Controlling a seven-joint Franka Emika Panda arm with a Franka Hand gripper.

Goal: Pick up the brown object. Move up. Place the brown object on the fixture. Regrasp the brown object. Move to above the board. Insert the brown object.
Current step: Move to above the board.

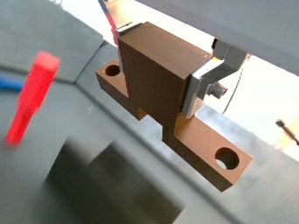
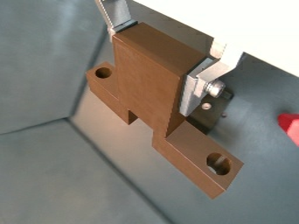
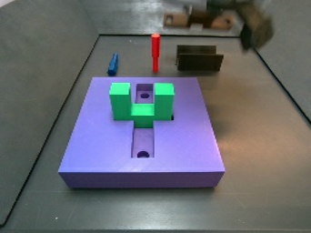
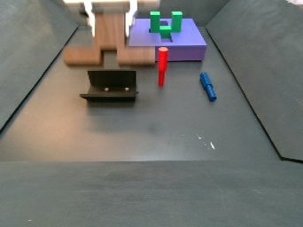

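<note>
A: What is the setting?

B: A dark grey floor (image 4: 178, 133) with low grey walls around it. In both side views it carries everything.

A: And the biggest thing on it?

B: The board (image 3: 183, 136), a lilac-purple slab with a long central slot and round holes. A green U-shaped block (image 3: 140, 100) stands on its far half. In a side view taken from the opposite end the board (image 4: 190, 40) lies at the far right.

A: The fixture?

B: The fixture (image 4: 112, 86) stands on the floor, dark with a stepped profile, well apart from the board. In a side view it (image 3: 198, 59) sits beyond the board's far edge, just right of the red peg.

A: Where is the brown object?

B: The brown object (image 4: 104, 44) is up off the floor, above and just behind the fixture. It has a tall middle block and a flat bar with a round hole near each end, as both wrist views show (image 1: 163, 87) (image 2: 158, 92).

A: And the gripper?

B: The gripper (image 2: 163, 48) is clamped on the brown object's upright block, one silver finger (image 1: 211, 74) pressed to its side.

A: Smaller things?

B: A red peg (image 4: 162, 66) stands upright beside the fixture, and a blue peg (image 4: 208, 86) lies flat to its left.
</note>
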